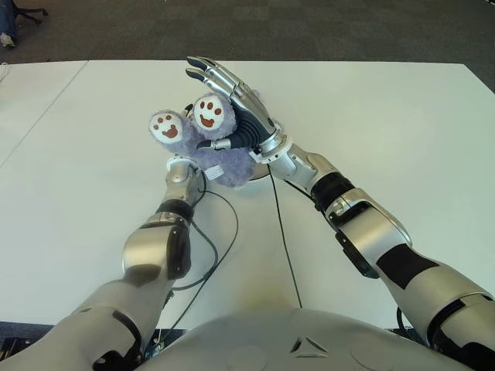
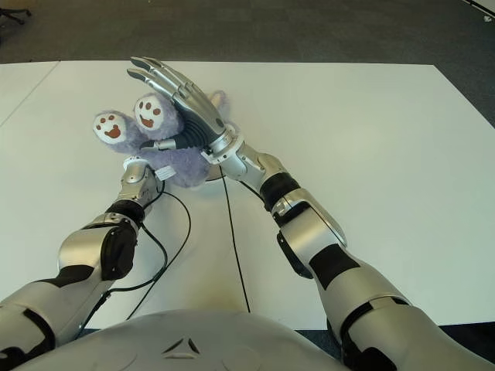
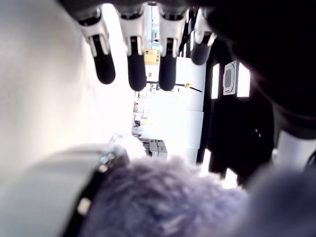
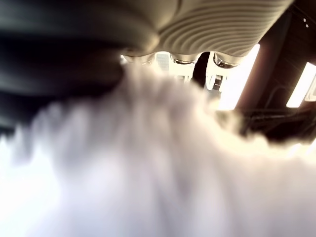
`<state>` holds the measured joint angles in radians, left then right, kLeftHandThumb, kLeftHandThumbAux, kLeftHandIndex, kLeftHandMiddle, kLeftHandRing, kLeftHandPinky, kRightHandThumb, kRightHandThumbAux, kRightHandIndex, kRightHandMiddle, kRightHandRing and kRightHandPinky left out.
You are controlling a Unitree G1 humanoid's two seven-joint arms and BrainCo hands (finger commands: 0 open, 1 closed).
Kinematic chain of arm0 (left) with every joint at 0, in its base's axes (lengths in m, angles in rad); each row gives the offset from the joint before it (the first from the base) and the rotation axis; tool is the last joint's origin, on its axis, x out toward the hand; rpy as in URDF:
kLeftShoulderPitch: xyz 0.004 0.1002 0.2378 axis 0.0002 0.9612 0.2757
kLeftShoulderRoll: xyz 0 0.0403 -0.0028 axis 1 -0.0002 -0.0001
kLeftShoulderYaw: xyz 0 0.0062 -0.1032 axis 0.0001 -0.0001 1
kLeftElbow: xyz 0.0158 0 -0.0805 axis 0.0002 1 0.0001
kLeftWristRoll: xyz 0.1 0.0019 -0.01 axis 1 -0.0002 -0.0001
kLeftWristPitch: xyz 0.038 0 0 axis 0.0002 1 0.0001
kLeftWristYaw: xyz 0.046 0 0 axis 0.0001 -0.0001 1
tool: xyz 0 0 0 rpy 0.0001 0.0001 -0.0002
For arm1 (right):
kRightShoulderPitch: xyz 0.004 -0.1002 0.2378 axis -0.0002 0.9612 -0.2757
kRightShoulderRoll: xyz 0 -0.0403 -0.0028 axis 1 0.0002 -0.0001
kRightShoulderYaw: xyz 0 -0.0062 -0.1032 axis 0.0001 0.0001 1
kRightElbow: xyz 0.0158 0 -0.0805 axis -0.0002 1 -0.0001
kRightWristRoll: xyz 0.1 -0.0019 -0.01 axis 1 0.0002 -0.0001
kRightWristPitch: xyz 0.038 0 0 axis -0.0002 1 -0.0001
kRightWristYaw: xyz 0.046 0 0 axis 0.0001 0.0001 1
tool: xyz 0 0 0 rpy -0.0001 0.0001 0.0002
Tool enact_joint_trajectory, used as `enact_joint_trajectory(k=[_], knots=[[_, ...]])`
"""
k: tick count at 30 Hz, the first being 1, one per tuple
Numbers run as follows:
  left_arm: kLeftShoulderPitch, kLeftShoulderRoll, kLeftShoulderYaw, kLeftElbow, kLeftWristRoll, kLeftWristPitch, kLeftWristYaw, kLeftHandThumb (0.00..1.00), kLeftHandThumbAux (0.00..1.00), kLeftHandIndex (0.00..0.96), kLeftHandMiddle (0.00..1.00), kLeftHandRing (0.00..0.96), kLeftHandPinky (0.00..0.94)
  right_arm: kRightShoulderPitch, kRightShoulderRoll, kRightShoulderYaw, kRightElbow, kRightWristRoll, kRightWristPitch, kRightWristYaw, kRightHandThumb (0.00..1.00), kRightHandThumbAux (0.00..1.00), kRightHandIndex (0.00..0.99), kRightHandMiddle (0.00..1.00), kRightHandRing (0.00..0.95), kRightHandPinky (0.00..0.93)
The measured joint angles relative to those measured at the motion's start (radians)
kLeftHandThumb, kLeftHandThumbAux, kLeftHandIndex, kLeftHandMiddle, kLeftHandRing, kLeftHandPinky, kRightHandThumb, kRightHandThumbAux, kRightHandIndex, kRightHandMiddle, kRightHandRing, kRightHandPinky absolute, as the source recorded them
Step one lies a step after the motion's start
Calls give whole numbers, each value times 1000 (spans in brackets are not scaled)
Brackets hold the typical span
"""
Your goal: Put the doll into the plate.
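Note:
A purple plush doll (image 1: 226, 164) lies with its two white paw-print feet (image 1: 167, 127) pointing up at the middle of the white table (image 1: 402, 116). A thin curved rim of the plate (image 1: 264, 175) shows under its right side; the rest of the plate is hidden. My right hand (image 1: 230, 97) lies against the doll's right side with its fingers straight and its thumb (image 1: 220, 144) across the doll's front. My left hand (image 3: 136, 64) is behind and below the doll, hidden in the eye views past the wrist (image 1: 179, 171). Its fingers are stretched out, with fur at the palm.
Black cables (image 1: 284, 239) run over the table from the doll toward my body. The table's far edge (image 1: 348, 62) meets a dark carpeted floor. A seam in the table runs along the left (image 1: 39, 124).

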<state>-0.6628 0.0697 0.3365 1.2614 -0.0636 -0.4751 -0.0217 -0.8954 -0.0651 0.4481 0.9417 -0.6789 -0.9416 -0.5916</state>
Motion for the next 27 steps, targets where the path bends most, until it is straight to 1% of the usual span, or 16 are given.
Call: enact_joint_trajectory(k=[1,3,7,10,13,17,20,23,27], knots=[[0,0,6,0,-7,0,-7,2,606,92,191,185,163,-11,-5,-11,1,23,-5,20,63,367,0,0,0,0],[0,-1,17,0,-22,0,-22,0,612,100,191,181,155,-44,-17,-42,3,86,-21,81,70,357,0,0,0,0],[-3,-5,40,-2,-41,-1,-41,0,619,119,188,172,139,-105,-37,-104,-24,262,-40,247,56,309,0,0,0,0],[-9,-5,43,-4,-45,-3,-42,0,619,128,183,162,124,-123,-43,-134,-80,393,-33,362,56,282,0,0,0,0],[-16,-4,43,-5,-45,-6,-42,0,619,133,178,153,122,-124,-40,-155,-130,513,-8,475,56,252,0,0,0,0],[-19,-1,42,-5,-45,-7,-42,0,620,143,176,152,128,-122,-21,-180,-186,670,53,619,71,235,0,0,0,0],[-19,-1,42,-5,-45,-7,-42,0,618,141,170,147,124,-124,-1,-213,-215,783,114,717,74,238,0,0,0,0],[-19,-1,42,-4,-45,-6,-42,0,612,138,161,137,120,-124,19,-256,-241,899,194,815,72,256,0,0,0,0],[-7,-4,39,-1,-44,-3,-42,0,610,139,163,137,117,-130,40,-332,-281,1038,338,899,63,291,0,0,0,0]])
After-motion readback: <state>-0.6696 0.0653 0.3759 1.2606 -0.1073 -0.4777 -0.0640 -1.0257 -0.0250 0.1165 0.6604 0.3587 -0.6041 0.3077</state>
